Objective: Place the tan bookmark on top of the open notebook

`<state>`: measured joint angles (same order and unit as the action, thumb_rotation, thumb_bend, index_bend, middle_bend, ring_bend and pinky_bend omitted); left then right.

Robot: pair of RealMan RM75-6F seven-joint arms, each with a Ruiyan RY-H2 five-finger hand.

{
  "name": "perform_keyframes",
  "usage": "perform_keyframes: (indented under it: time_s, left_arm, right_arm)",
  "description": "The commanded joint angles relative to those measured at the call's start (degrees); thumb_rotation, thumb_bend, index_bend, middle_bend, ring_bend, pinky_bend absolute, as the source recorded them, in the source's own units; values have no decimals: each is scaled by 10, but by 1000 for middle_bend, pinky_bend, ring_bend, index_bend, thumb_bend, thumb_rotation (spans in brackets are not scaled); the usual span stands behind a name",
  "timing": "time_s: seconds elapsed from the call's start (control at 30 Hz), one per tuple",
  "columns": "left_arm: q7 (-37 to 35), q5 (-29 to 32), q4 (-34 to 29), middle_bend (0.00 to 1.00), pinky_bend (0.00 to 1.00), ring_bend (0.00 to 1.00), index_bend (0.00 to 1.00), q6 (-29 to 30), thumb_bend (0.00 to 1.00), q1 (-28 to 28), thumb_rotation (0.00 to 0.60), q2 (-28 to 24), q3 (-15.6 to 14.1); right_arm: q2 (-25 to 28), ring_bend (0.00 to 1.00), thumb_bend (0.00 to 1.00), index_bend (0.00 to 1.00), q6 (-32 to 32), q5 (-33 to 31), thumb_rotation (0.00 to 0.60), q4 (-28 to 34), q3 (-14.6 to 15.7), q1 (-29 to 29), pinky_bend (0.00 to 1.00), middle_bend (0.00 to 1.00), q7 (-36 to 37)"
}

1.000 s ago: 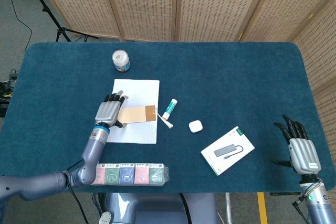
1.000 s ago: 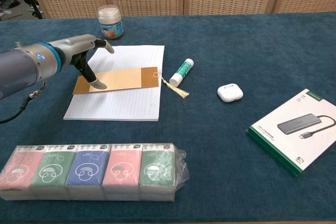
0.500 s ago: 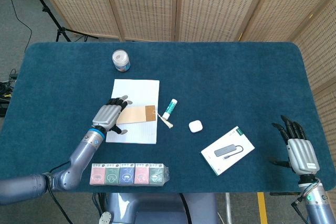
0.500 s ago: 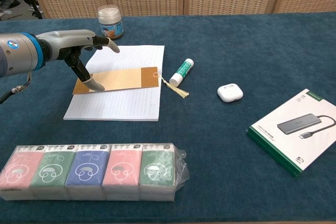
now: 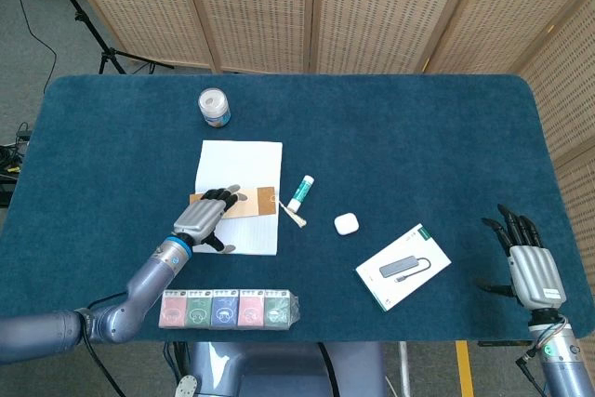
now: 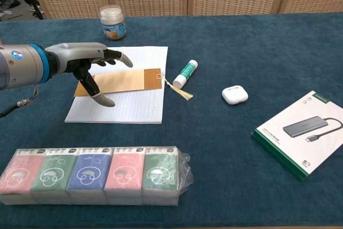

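Bookmark (image 6: pixel 124 81) flat across notebook (image 6: pixel 120 105), tassel trailing off the right edge toward a glue stick (image 6: pixel 185 73). Left hand (image 6: pixel 88 65) just above it, fingers spread, holding nothing. Right hand (image 5: pixel 527 267) spread, well apart, idle. Placement seemingly done.

Matt card bookmark (image 6: pixel 126 80), lined paper notebook (image 6: pixel 134 105)
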<state>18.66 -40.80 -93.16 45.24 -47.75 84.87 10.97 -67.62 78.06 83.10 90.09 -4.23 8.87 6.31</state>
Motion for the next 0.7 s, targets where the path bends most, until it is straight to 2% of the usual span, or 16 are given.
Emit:
perform_keyframes:
  time_s: [0.03, 0.4, 0.7]
  left_arm:
    - [-14, 3, 8, 0, 18, 0, 152, -9, 159, 0, 600, 5, -5]
    - [-53, -6, 37, 0, 18, 0, 152, -26, 160, -2, 600, 18, -15]
    - [-49, 7, 62, 0, 18, 0, 152, -27, 160, -18, 600, 41, -22]
  right_arm:
    - [0, 0, 0, 149, -1, 0, 600, 0, 0, 0, 0, 0, 0]
    - [-1, 0, 0, 149, -2, -1, 600, 0, 0, 1, 0, 0, -2]
    - [0, 0, 0, 148, -2, -3, 600, -1, -1, 1, 0, 0, 1]
